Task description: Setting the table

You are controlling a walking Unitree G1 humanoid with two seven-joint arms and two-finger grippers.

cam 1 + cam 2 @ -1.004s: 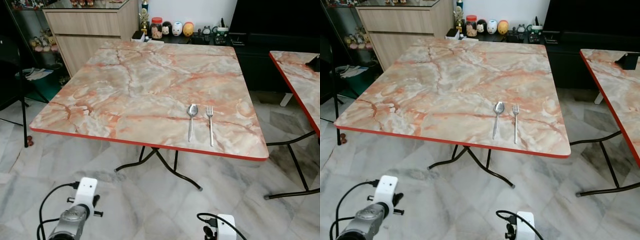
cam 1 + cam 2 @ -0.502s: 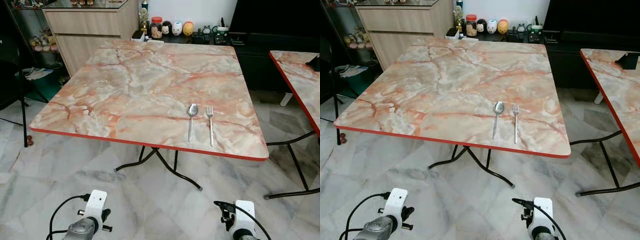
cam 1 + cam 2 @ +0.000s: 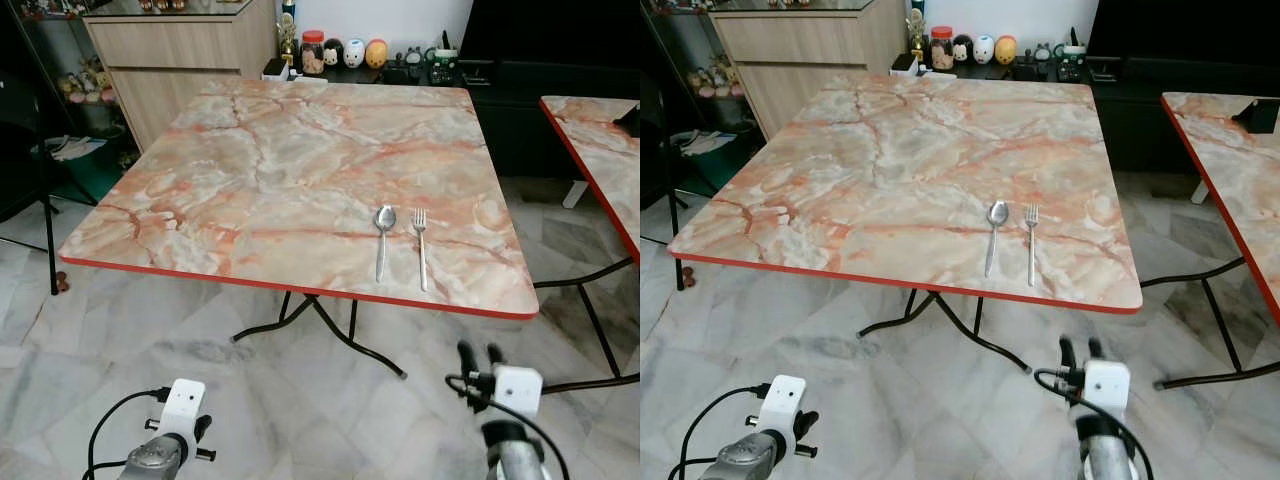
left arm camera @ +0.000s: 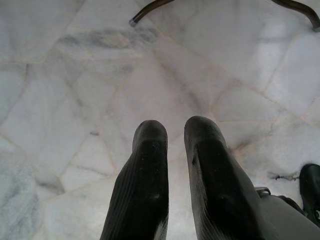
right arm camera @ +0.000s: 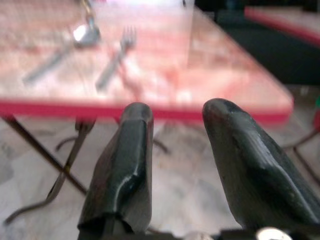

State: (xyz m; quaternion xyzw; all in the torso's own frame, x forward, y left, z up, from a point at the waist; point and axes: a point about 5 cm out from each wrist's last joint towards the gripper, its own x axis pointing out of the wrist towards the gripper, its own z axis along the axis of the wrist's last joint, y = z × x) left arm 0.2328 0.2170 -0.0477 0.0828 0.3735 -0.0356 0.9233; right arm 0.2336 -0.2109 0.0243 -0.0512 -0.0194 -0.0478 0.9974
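Observation:
A spoon and a fork lie side by side on the marbled, red-edged table, near its front right edge. My right gripper is raised below and in front of that edge, fingers pointing forward and open with nothing between them. In the right wrist view the right gripper faces the table edge, with the spoon and fork blurred beyond it. My left gripper hangs low over the floor, its fingers a narrow gap apart and empty.
A second marbled table stands to the right. A wooden cabinet and a dark TV console with jars and figurines line the back wall. Black folding legs cross under the table, above a marble floor.
My right arm has risen and moved right, so its fingertips now show just below the table's front edge. The left arm stays low and has shifted only slightly.

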